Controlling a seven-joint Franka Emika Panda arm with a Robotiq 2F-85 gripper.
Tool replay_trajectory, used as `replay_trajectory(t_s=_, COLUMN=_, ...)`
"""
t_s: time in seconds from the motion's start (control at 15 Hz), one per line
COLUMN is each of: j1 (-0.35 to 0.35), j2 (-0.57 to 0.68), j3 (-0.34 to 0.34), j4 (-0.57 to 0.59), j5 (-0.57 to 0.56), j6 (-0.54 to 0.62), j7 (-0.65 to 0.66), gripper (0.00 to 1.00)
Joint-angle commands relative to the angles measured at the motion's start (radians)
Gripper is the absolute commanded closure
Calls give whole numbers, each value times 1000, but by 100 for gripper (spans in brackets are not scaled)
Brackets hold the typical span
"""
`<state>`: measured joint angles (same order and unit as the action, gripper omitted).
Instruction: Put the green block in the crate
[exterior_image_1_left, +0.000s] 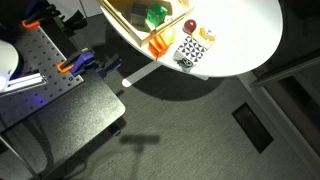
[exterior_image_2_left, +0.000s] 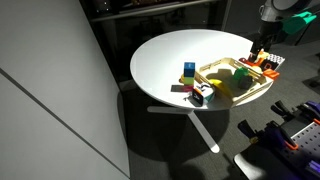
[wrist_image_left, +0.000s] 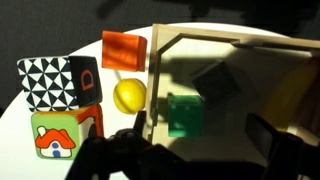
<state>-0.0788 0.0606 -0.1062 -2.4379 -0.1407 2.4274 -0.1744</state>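
Wrist view: the gripper (wrist_image_left: 200, 140) enters from the near edge, its two dark fingers (wrist_image_left: 115, 158) spread wide apart and gripping nothing. The green block (wrist_image_left: 185, 115) rests on the floor of the crate (wrist_image_left: 156, 75), just inside the left wall, between the fingers and apart from both. Outside that wall lie a yellow ball (wrist_image_left: 129, 96) close against the rim, an orange block (wrist_image_left: 124, 50) farther off, a triangle-patterned cube (wrist_image_left: 50, 82) at far left, and a house-picture cube (wrist_image_left: 60, 135) nearer the camera.

Both exterior views show the crate near the edge of a round white table (exterior_image_1_left: 240, 30). In an exterior view the green block (exterior_image_1_left: 155, 15) lies inside the crate, with a red ball (exterior_image_1_left: 188, 25) and a patterned cube (exterior_image_1_left: 190, 52) on the table beside it. In an exterior view the arm (exterior_image_2_left: 280, 12) reaches down over the crate's far right part (exterior_image_2_left: 235, 85).
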Motion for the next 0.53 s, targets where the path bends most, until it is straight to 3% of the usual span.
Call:
replay_trajectory(t_s=0.0, j1=-11, j2=-91, j3=5, j4=-10, j5=52, j6=-144, j7=-65, gripper=0)
replay_trajectory(t_s=0.13, j1=-9, j2=-130, j3=2, j4=-18, j5=61, j6=-179, j7=-77, gripper=0)
replay_trajectory(t_s=0.47, j1=-4, j2=-223, j3=-1, j4=-52, j5=52, j6=-135, j7=-56, gripper=0)
